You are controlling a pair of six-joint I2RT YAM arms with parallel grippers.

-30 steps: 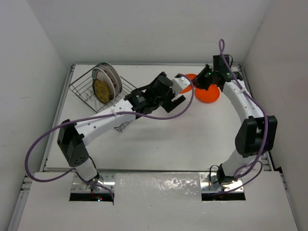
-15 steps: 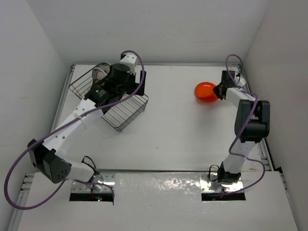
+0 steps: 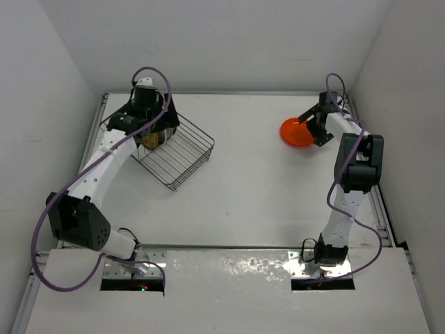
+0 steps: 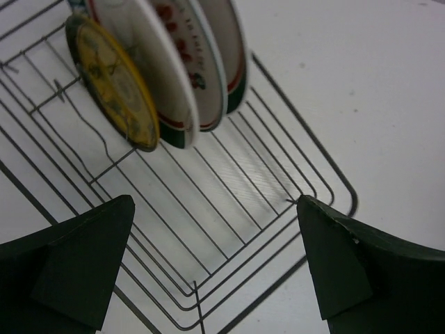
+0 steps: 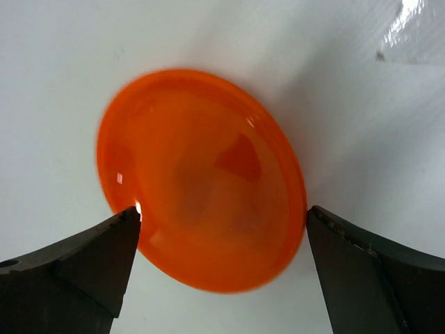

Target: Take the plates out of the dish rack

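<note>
Overhead, the rectangular dark wire dish rack [image 3: 186,154] is sitting in the upper left of the frame on the white table [image 3: 257,195]. The left gripper [image 3: 149,131] is hovering over it, jaws spread wide and holding nothing. In the left wrist view, a small yellow patterned plate [image 4: 115,87] and larger white plates with green-and-red rims [image 4: 156,62] are standing upright at upper left. At upper right, the small plain orange plate [image 3: 295,133] is lying flat, with the right gripper [image 5: 222,212] hanging released above it.
</note>
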